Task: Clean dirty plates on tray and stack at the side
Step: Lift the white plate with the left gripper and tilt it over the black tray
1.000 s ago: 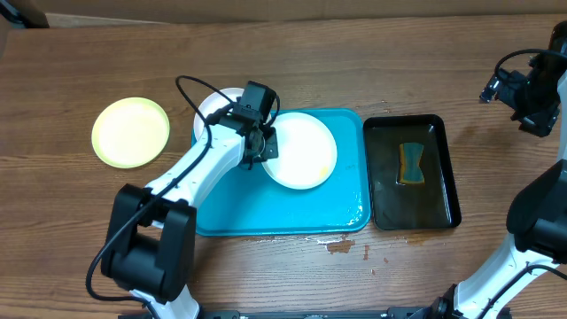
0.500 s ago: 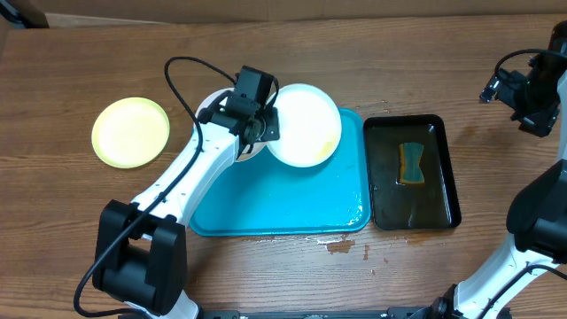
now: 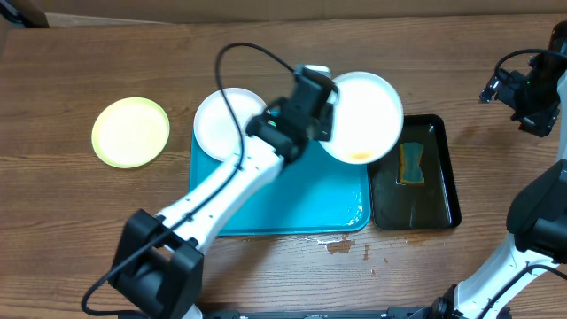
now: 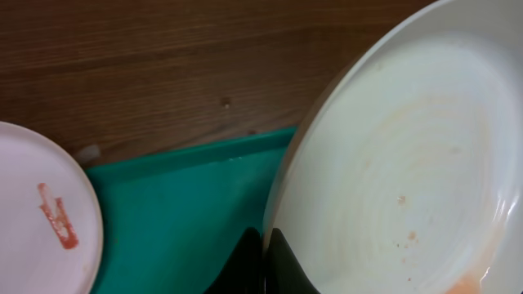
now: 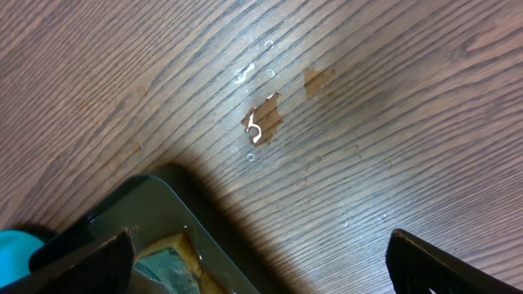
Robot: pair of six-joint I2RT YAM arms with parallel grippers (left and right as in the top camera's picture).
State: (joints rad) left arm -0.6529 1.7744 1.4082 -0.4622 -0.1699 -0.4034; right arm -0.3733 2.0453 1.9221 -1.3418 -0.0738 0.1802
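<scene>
Up above the spot where the turquoise tray (image 3: 266, 208) meets the black tray (image 3: 443, 190): a white plate (image 3: 363, 111), off the tray now and in the air. A second ago, down on the tray near the middle. Half a second ago, up by the tray's top edge. Now moved further right, partly over the black tray and close to its sponge (image 3: 410, 163). Looks like step one for this plate: picked up and carried toward the wash spot. Not clean yet, with an orange smear (image 3: 359, 157) at its near rim. Two more to think about: a second white plate (image 3: 226, 124) at the tray's top-left corner, marked with a red smear (image 4: 57, 216), and a yellow-green plate (image 3: 130, 131) out on the table (image 3: 89, 53) to the left, well apart from the tray.

Left gripper (image 3: 324, 117): squeezed tight on the white plate's left rim, fingers (image 4: 286, 265) together with the rim between. Left arm (image 3: 230, 186) stretched long, slanting from the bottom left up across the tray. Right gripper (image 5: 261, 265): jaws wide apart, nothing in them, parked at the far right past the black tray.
</scene>
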